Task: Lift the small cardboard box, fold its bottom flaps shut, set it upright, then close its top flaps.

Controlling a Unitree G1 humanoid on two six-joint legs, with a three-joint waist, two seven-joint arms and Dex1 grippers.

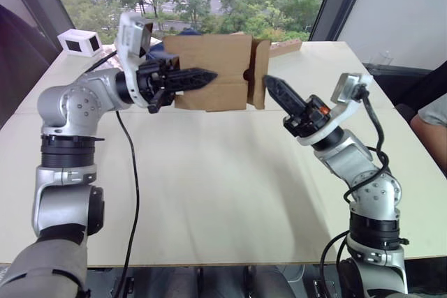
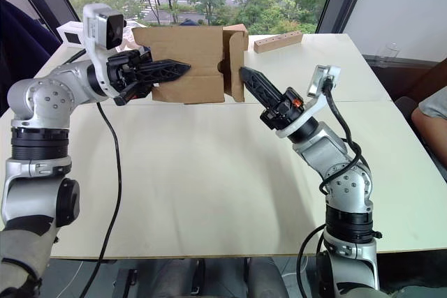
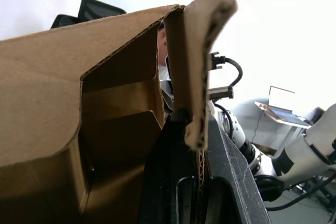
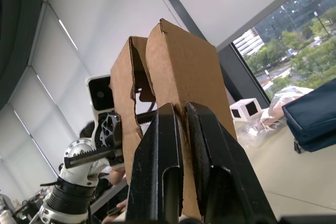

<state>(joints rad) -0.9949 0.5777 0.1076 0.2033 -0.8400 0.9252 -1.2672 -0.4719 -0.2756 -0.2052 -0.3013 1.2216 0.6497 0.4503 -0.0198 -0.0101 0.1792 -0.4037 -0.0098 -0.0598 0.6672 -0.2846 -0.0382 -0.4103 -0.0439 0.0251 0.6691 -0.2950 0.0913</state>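
On the far left of the pale, smooth table [image 1: 209,193], behind the left gripper [image 1: 202,77], stands one small white box with dark panels [image 1: 79,42], right beside a clear plastic bag. The left gripper has two black ribbed fingers, and they are closed on a wall of the small cardboard box [image 1: 209,68], which it holds up in the air above the table. The box is one plain brown carton of corrugated cardboard, squarish, with matte surface and rough cut edges where the wavy inner layer shows. It hangs between the two grippers, just ahead of the left fingertips. On the side of the box toward the right gripper [image 1: 271,86], two short flaps [image 1: 258,75] stand side by side. The right gripper, also with two black fingers, presses its closed tips against the outside of one of these flaps. Beyond the right gripper, farther back on the table, lies one long thin tan block [image 2: 278,42] of wood.
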